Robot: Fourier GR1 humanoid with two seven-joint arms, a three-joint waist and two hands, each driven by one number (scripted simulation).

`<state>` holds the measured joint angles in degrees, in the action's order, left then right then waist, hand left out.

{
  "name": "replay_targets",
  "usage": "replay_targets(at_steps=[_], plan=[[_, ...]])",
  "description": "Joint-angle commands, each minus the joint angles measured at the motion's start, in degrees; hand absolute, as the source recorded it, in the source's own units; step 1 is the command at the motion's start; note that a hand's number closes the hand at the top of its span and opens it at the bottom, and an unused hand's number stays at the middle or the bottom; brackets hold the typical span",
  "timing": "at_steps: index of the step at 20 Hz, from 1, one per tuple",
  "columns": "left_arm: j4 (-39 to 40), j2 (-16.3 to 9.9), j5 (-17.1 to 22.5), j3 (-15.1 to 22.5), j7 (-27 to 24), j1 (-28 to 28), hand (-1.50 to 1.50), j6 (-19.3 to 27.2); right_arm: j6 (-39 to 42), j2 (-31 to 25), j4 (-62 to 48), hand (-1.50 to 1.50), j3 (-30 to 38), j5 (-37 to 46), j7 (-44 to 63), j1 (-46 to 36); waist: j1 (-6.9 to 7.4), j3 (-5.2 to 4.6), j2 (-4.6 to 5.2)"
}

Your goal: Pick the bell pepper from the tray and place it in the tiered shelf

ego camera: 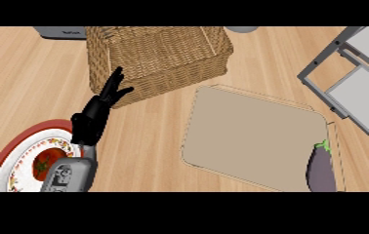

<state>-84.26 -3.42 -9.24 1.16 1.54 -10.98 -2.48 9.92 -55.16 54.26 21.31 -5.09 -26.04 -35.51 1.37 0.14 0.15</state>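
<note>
A: Where does the left hand (92, 117) show?

B: At the near left, rising over the wooden desk (151, 140) on its grey forearm (71, 173). Its fingers (112, 84) are straight and spread a little, pointing far and up toward the wicker basket (158, 57). They pinch nothing; the tips look to overlap the basket's near left corner, though I cannot tell whether they touch it.

A: And the right hand?

B: It shows nowhere in the head view.

A: Where is the bell pepper?

B: It is on the tray (252, 135). The tray is the tan board with rounded corners at centre right, lying flat and turned at an angle. The only thing on it is the dark purple bell pepper with a green stem, at its near right edge and partly cut off by the view's lower limit.

A: Anything red?

B: A red vegetable (49, 164) lies on the red-rimmed plate (29, 135) at the near left corner, partly hidden by the forearm. I cannot tell what it is.

A: And the tiered shelf?

B: The tiered shelf (338, 77) stands at the far right, a grey frame with pale panels, just beside the tray's far right corner. A grey appliance (61, 32) sits at the far left, and a pale round object (241, 29) at the far edge, right of the basket.
</note>
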Motion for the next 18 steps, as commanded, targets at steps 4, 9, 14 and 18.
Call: replay_targets(at_steps=[4,9,14,18], plan=[[-2.82,0.21,-0.54,0.85,0.81,3.61,0.00,0.20,1.47,1.43,-14.40,1.50,-1.64,3.51,-7.65,-7.89,-0.10,-0.11,0.11],[-0.57,0.47,-0.61,0.54,-0.41,1.98,0.00,0.35,-9.02,-2.03,-16.64,1.50,-5.48,12.67,-4.72,-8.02,0.83,-0.16,0.51],[-1.65,-0.22,0.11,0.23,0.88,1.89,0.00,-0.74,-9.79,-3.63,-27.57,-1.50,-2.43,12.70,-7.67,-10.04,0.40,-0.05,0.40],[1.01,1.31,-1.53,1.14,0.00,0.77,0.00,0.95,-6.90,-4.06,-33.17,-1.50,-1.44,12.29,-8.67,-14.16,0.35,-0.03,0.48]])
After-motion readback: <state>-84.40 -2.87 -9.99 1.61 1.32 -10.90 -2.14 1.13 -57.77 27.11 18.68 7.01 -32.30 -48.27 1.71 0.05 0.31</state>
